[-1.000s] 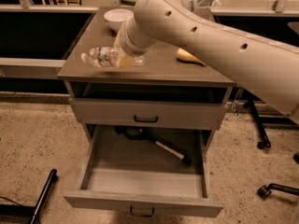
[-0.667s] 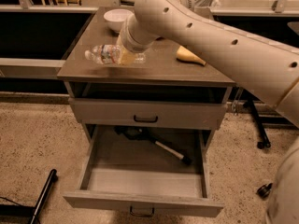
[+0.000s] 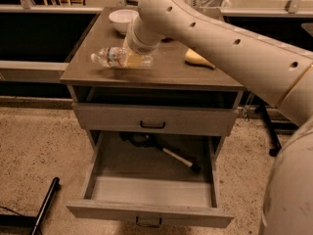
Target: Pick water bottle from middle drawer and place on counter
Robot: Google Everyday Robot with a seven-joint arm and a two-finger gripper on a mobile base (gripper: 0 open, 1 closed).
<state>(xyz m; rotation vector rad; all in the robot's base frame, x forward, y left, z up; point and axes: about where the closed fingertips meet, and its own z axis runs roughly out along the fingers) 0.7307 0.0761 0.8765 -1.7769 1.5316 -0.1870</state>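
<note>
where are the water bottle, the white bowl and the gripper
clear crinkled plastic water bottle (image 3: 111, 57): camera view, on its label
round white bowl (image 3: 121, 19): camera view, on its inner wall
gripper (image 3: 136, 58): camera view, below the arm's wrist, at the water bottle's base end

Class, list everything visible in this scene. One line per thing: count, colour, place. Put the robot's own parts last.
water bottle: 1, clear with white cap, lying sideways over the counter's left half
counter: 1, grey-brown, top of the cabinet
bowl: 1, white, back left of the counter
wedge-shaped item: 1, tan, right side of the counter
upper drawer front: 1, grey with black handle, shut, just below the counter
middle drawer: 1, grey, pulled open, lowest in view
rod-like tool: 1, black and white, at the open drawer's back
bar: 1, black, on the floor at lower left
arm: 1, cream, reaching from the right over the counter
end effector: 1, at the bottle's base end, mostly hidden under the wrist
</note>
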